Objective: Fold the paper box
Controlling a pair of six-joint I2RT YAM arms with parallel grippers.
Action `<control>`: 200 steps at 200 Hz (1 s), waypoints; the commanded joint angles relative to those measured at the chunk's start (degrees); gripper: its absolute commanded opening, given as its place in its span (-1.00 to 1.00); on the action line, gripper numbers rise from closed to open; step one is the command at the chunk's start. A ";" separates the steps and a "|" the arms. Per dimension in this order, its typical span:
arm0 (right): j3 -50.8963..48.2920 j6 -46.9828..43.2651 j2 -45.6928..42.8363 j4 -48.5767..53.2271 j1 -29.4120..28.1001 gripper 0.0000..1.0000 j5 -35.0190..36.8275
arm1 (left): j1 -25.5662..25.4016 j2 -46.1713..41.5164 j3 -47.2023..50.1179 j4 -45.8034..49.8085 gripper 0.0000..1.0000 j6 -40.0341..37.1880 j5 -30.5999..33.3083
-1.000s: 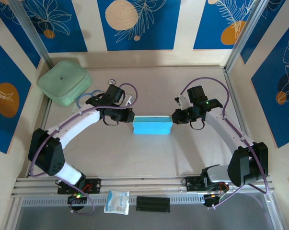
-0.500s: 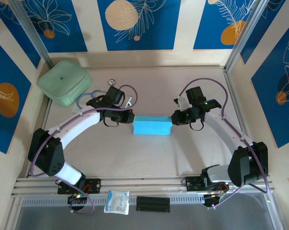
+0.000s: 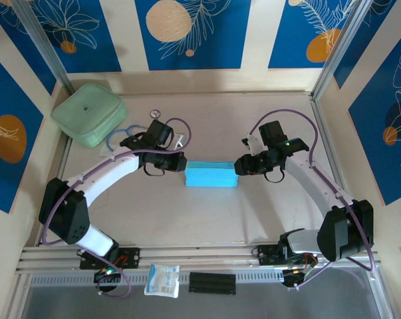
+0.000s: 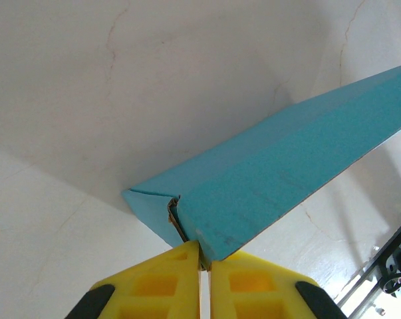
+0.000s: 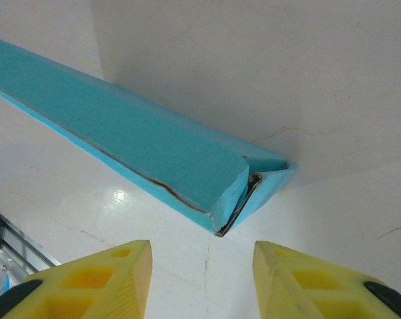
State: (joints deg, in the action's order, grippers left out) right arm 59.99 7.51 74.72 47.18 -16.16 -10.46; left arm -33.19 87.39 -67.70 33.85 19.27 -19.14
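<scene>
The left arm [image 3: 110,169] rises from its base at the near left, bows outward, then sweeps in toward the middle with its wrist pointing right. The left gripper [image 4: 205,249] has its yellow fingers [image 4: 163,282] pressed together, pinching the thin edge at the left end of the paper box [image 3: 211,175]. The right arm [image 3: 313,179] mirrors it from the near right. The right gripper [image 5: 201,249] has its fingers spread and sits just off the box's right end, holding nothing.
</scene>
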 commanded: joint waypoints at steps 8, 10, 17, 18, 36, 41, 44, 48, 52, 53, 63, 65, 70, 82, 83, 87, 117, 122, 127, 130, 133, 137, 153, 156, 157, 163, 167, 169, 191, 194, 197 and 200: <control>2.06 1.38 -2.97 0.79 1.04 -0.01 -3.65 | -0.82 1.26 0.55 2.53 -0.78 0.33 -1.63; 2.13 1.55 -3.08 0.70 1.20 0.00 -3.73 | -0.82 1.28 0.44 2.52 -0.78 0.33 -1.57; 2.28 2.25 -3.36 0.42 1.59 0.01 -4.06 | -0.79 1.28 0.46 2.54 -0.79 0.33 -1.61; 2.30 2.34 -3.49 0.40 1.63 0.01 -4.14 | -0.81 1.33 0.42 2.54 -0.79 0.33 -1.56; 2.46 5.40 -4.25 -1.05 2.78 0.02 -5.08 | -0.81 1.24 0.38 2.52 -0.79 0.32 -1.60; 2.34 6.45 -4.24 -1.71 3.08 0.02 -5.40 | -0.82 1.20 0.22 2.58 -0.79 0.33 -1.60; 2.24 7.15 -4.33 -2.09 3.13 0.02 -5.56 | -0.82 1.20 0.25 2.61 -0.79 0.29 -1.61; 2.23 8.15 -4.26 -2.67 3.24 0.02 -5.68 | -0.81 1.24 0.24 2.63 -0.79 0.25 -1.61; 2.16 9.11 -4.25 -3.14 3.29 0.01 -5.62 | -0.82 1.22 0.20 2.69 -0.79 0.24 -1.61; 2.16 9.37 -4.20 -3.23 3.35 0.01 -5.58 | -0.78 1.21 0.16 2.71 -0.79 0.24 -1.61; 2.06 11.71 -3.93 -4.67 3.40 -0.01 -5.30 | -0.91 1.19 0.04 2.80 -0.79 0.16 -1.60; 2.13 12.08 -3.80 -4.89 3.37 0.00 -5.24 | -0.85 1.20 0.03 2.80 -0.79 0.16 -1.56; 2.14 13.00 -3.48 -5.33 3.39 0.00 -4.86 | -0.91 1.22 -0.03 2.88 -0.79 0.11 -1.48; 2.24 15.00 -2.65 -6.61 3.33 -0.01 -3.90 | -0.89 1.11 -0.02 2.98 -0.79 0.07 -1.35; 2.24 15.13 -2.51 -6.72 3.38 0.00 -3.89 | -0.86 1.11 0.00 2.98 -0.79 0.07 -1.34; 2.32 15.49 -2.06 -6.87 3.42 -0.01 -3.79 | -0.89 1.11 0.06 2.96 -0.79 0.05 -1.33; 3.26 15.66 1.23 -5.86 3.16 -0.03 -2.19 | -0.91 0.75 0.41 3.07 -0.79 -0.10 -1.24; 3.25 15.42 1.59 -5.62 2.97 -0.03 -1.75 | -0.85 0.65 0.46 3.15 -0.79 -0.11 -1.14; 3.07 15.21 1.78 -5.32 2.86 -0.04 -1.13 | -0.89 0.67 0.48 3.16 -0.79 -0.11 -1.09; 2.93 15.02 1.94 -5.22 2.85 -0.04 -0.80 | -0.91 0.67 0.47 3.22 -0.79 -0.11 -1.12; 2.74 14.85 1.92 -5.17 2.85 -0.05 -0.53 | -0.90 0.72 0.40 3.24 -0.79 -0.11 -1.03; 2.41 14.67 2.07 -5.09 2.82 -0.05 -0.25 | -0.83 0.67 0.41 3.27 -0.79 -0.13 -1.05; 1.15 14.30 2.25 -5.23 2.81 -0.08 1.09 | -0.91 0.67 0.35 3.07 -0.79 -0.11 -1.23; 0.92 14.19 2.27 -5.19 2.82 -0.08 1.25 | -0.89 0.67 0.32 3.07 -0.79 -0.04 -1.23; 0.83 14.11 2.27 -5.13 2.81 -0.08 1.28 | -0.86 0.67 0.30 3.07 -0.79 -0.03 -1.20; 0.54 13.87 2.49 -5.01 2.81 -0.09 1.57 | -0.91 0.75 0.37 3.02 -0.79 -0.02 -1.26; 0.35 13.77 2.64 -4.85 2.83 -0.09 1.81 | -0.91 0.74 0.23 3.05 -0.79 -0.09 -1.28; 0.25 13.81 2.74 -4.78 2.85 -0.09 1.99 | -0.91 0.82 0.21 3.07 -0.79 -0.04 -1.33; -0.93 13.75 2.86 -4.68 2.81 -0.12 2.44 | -0.91 0.84 0.22 2.98 -0.79 -0.19 -1.39; -1.12 13.76 2.80 -4.81 2.80 -0.12 2.46 | -0.87 0.80 0.24 2.98 -0.79 -0.19 -1.39; -1.37 13.83 2.80 -4.90 2.80 -0.12 2.46 | -0.90 0.80 0.22 3.00 -0.79 -0.19 -1.39; -1.51 13.78 2.80 -5.01 2.80 -0.12 2.46 | -0.83 0.76 0.20 2.98 -0.79 -0.19 -1.35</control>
State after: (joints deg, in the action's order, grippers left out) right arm 60.42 21.45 76.86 41.23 -13.06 -9.13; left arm -33.30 87.50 -67.70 33.80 19.25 -19.55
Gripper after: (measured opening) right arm 0.443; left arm 0.105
